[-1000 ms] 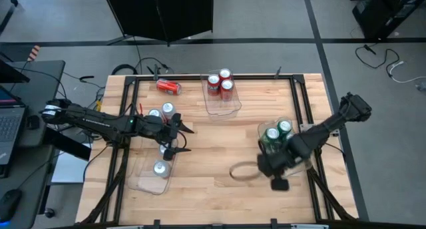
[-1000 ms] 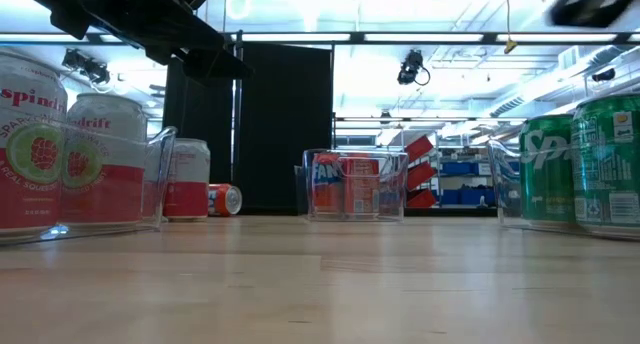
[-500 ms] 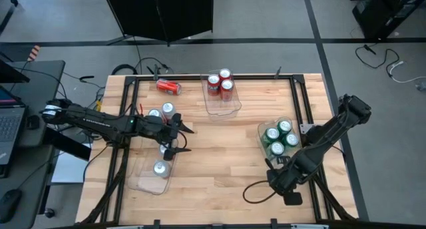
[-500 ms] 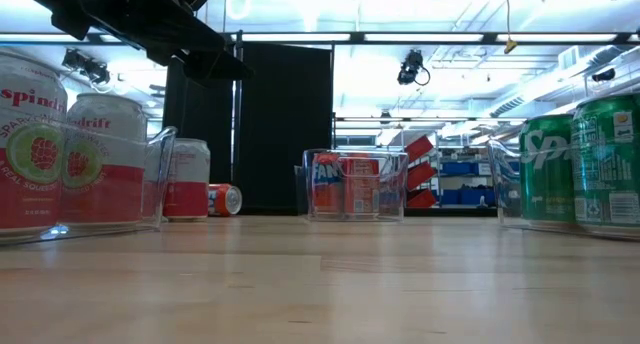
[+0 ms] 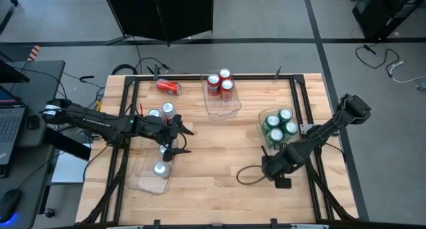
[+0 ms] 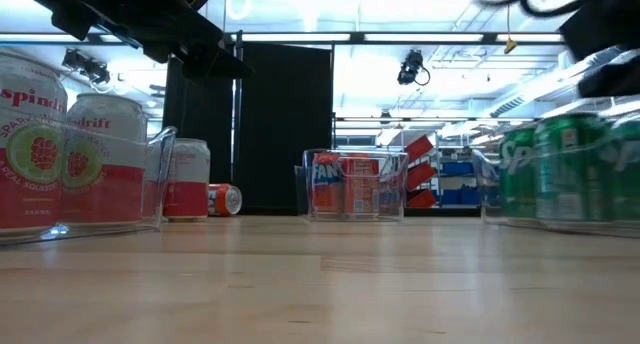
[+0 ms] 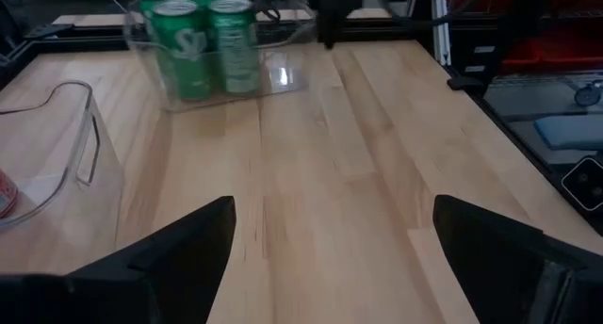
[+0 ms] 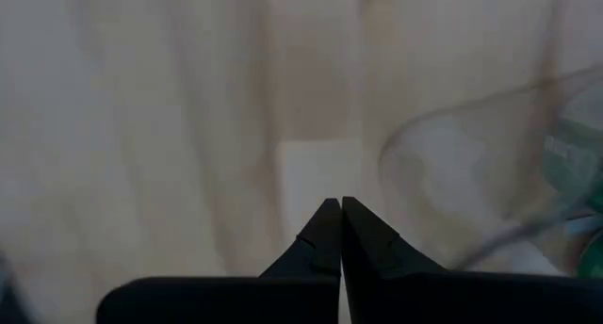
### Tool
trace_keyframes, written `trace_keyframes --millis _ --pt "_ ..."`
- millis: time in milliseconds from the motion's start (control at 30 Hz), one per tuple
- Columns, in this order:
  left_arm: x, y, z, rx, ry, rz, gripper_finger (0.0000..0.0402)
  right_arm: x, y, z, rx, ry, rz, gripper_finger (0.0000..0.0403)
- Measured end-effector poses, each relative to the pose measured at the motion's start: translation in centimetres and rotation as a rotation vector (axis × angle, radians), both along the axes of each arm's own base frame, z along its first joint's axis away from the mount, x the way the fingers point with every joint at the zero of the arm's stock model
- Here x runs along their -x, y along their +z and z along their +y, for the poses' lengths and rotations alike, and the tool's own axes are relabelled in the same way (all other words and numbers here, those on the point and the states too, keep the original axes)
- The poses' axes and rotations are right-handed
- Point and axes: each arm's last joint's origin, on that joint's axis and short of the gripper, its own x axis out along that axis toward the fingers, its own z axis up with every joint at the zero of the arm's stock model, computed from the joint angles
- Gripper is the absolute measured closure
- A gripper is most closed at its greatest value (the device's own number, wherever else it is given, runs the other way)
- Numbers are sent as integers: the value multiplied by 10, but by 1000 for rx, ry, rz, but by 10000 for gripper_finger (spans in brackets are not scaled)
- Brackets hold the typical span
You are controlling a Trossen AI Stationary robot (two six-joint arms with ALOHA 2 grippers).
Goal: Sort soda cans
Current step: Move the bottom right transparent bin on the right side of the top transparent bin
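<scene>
Four green cans (image 5: 281, 125) stand in a clear bin on the table's right side, also seen as the green cans (image 7: 196, 43). Three red cans (image 5: 221, 83) stand in a bin at the far middle. A fourth red can (image 5: 169, 87) lies on its side at the far left. Silver cans (image 5: 162, 158) stand in and beside the left bin (image 5: 148, 182). My left gripper (image 5: 182, 140) hovers open over that bin's right side. My right gripper (image 5: 268, 168) is shut, low over bare wood just near-side of the green cans' bin.
A black cable loop (image 5: 249, 174) lies beside my right gripper. The table's black frame rails (image 5: 297, 96) run along both sides. Bare wood (image 5: 213, 162) spreads across the middle and near part of the table. A laptop (image 5: 10, 126) sits off the left edge.
My right gripper swung toward the near edge, then came back toward the far edge. The bin of green cans slid a short way toward the far edge in the last half second. My left arm kept still.
</scene>
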Motion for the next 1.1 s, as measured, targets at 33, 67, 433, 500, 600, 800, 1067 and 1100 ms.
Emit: trace_keyframes --millis 33,67,433,500,600,800,1067,1100 --pt "0 0 0 0 0 2 39 -1 -2 -4 15 -4 0 402" --pt "0 0 0 0 0 2 39 -2 -5 -9 30 -7 4 402" --pt "-2 7 0 6 -1 -78 39 -10 -23 -57 170 -9 22 403" --pt "-3 8 0 9 -1 -88 39 -12 -24 -65 181 -1 25 403" --pt "-3 8 0 30 7 -85 39 -15 -24 -78 209 3 24 403" --pt "-3 8 0 35 8 -84 39 -21 -24 -109 291 2 26 403" --pt "-3 8 0 39 8 -82 39 -28 -23 -150 361 13 2 403" --pt "-3 8 0 39 8 -82 39 -29 -23 -155 368 17 -4 403"
